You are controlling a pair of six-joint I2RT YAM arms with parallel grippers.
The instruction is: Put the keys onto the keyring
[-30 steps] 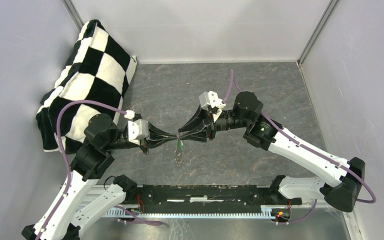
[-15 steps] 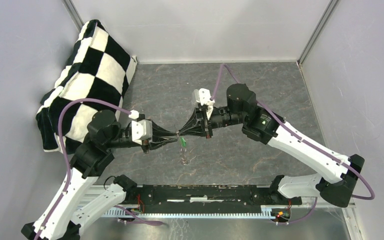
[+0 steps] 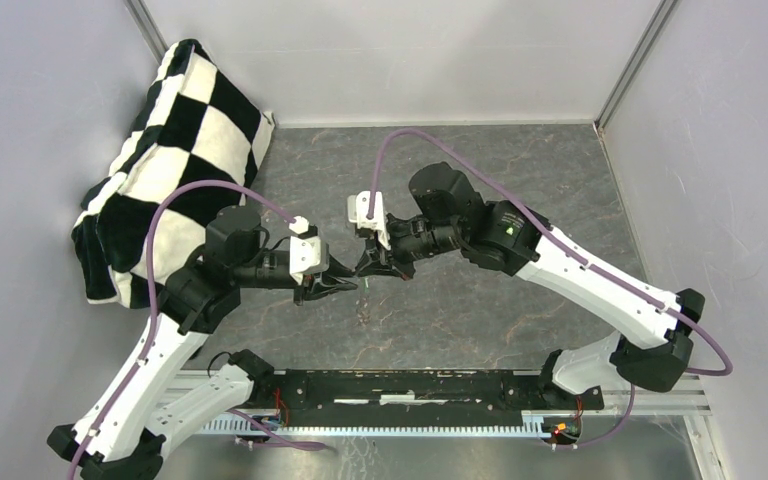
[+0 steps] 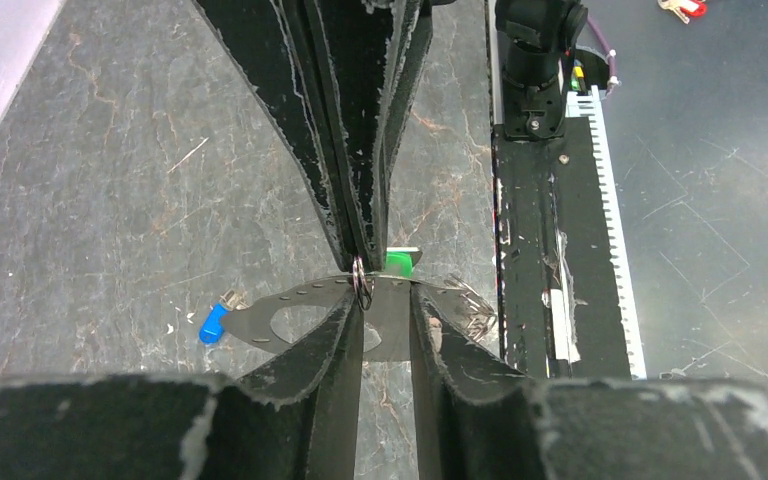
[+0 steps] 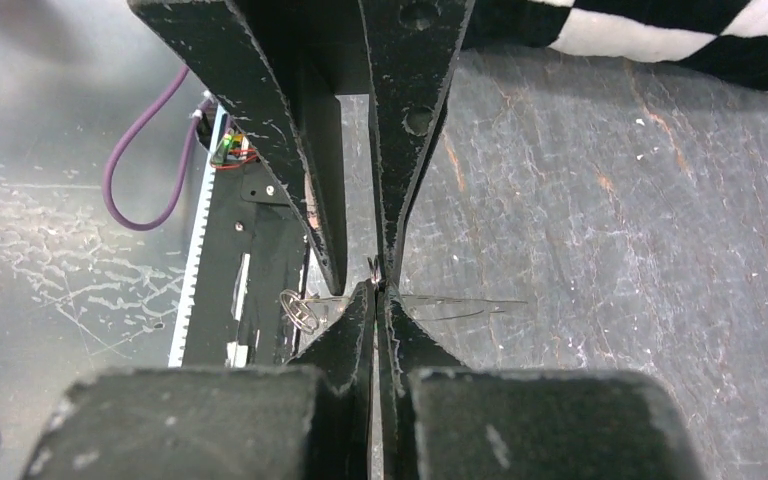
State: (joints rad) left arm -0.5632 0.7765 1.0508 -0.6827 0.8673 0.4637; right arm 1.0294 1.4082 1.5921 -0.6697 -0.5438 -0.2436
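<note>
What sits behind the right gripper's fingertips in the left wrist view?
A green key head shows beside the right gripper, shut on the keyring; its blade is hidden.

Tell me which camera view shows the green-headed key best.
The left wrist view. There the green key shows its bright green head close up and in clear contrast, though its blade is hidden. The top view gives at most a faint green speck at mid-table. The right wrist view doesn't show that green head at all.

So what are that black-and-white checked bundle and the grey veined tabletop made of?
The black-and-white checked bundle looks like soft, fuzzy fabric: it slumps in folds. The grey veined tabletop looks like matt stone or a stone-print sheet, given its crack-like veins; I cannot tell which.
</note>
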